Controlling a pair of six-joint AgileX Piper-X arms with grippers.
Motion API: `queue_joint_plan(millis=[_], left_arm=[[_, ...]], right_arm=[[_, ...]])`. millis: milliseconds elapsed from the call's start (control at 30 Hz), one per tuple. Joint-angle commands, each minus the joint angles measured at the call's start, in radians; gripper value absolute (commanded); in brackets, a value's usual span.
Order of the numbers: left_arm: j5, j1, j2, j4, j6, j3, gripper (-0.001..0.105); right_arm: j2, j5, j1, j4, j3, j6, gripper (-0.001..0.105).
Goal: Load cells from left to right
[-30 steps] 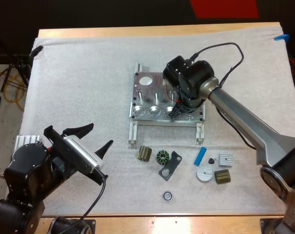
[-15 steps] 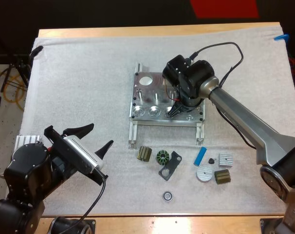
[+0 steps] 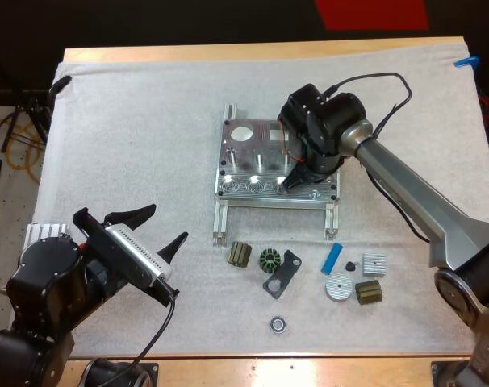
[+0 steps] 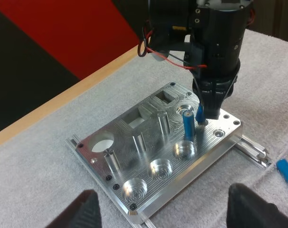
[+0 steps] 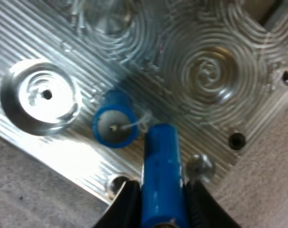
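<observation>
The metal fixture [image 3: 265, 165] lies mid-mat with a row of round recesses along its near edge. One blue cylinder [image 4: 187, 124] stands upright on it beside the third recess [image 4: 184, 150]. My right gripper [image 3: 294, 183] hangs over the fixture's near right part, shut on a blue piece [image 5: 161, 168] whose tip is right next to the standing cylinder [image 5: 114, 124]. Off to the left of the fixture, my left gripper [image 3: 165, 226] is open and holds nothing. Another blue cylinder [image 3: 332, 258] lies loose on the mat.
In front of the fixture lie two dark stators [image 3: 240, 254], a black bracket [image 3: 283, 272], a bearing [image 3: 278, 324], a silver disc [image 3: 338, 286], a finned block [image 3: 374, 264] and a dark block [image 3: 369, 293]. The fixture's rails [image 3: 220, 222] stick out toward me.
My right arm's wrist has shifted slightly right and away, its tip staying over the fixture's near right part. The left arm has not moved.
</observation>
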State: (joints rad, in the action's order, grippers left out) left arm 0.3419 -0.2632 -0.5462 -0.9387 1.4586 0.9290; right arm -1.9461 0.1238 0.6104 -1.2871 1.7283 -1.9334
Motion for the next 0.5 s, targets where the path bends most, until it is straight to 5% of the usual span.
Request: queue_joint_plan(millis=[0, 467], left_arm=[[0.007, 0.003, 0.004, 0.010, 0.011, -0.001, 0.056], [0.007, 0.003, 0.004, 0.010, 0.011, -0.001, 0.056]], right_arm=[[0.011, -0.019, -0.002, -0.001, 0.012, -0.007, 0.000], [-0.022, 0.030, -0.002, -0.024, 0.011, -0.007, 0.000]])
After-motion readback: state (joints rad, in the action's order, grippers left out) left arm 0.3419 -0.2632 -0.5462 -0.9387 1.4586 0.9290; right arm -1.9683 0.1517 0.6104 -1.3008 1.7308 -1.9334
